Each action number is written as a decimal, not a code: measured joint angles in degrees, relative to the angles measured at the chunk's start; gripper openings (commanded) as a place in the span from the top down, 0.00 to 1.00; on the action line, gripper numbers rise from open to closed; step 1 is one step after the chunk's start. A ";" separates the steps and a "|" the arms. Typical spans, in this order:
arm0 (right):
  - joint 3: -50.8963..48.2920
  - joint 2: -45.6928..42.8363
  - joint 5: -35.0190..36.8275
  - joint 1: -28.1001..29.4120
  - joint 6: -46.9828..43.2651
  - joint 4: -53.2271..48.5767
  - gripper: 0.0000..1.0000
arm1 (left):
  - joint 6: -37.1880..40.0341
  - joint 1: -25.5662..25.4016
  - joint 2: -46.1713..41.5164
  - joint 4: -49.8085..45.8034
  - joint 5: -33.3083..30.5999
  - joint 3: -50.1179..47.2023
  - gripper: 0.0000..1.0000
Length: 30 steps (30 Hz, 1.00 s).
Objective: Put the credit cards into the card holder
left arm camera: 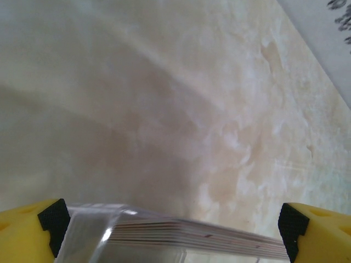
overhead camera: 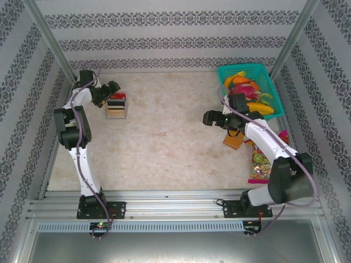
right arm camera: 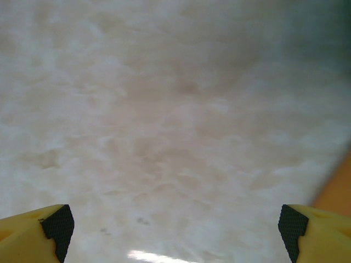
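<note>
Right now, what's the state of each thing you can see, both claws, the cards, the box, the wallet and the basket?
Left claw: open, astride the clear box.
Right claw: open, empty, over the table.
Credit cards: stacked together inside the clear box.
Clear box: on the table, holding the cards.
Card holder: lying on the table, partly hidden; open or folded, cannot tell.
Basket: full of fruit.

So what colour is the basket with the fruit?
The basket is teal green, clearest from the top camera.
</note>
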 measured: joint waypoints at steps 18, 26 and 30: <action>1.07 14.82 17.86 -0.44 6.10 -2.80 0.06 | -2.03 -6.75 -4.39 7.02 10.43 -10.47 0.00; 1.62 15.78 15.13 -1.20 7.30 -1.22 0.31 | -6.19 -9.92 -6.86 13.42 11.41 -18.38 0.00; 3.43 16.90 11.89 -1.11 6.54 -1.36 0.27 | -10.38 -11.06 -10.71 18.49 10.64 -25.64 0.00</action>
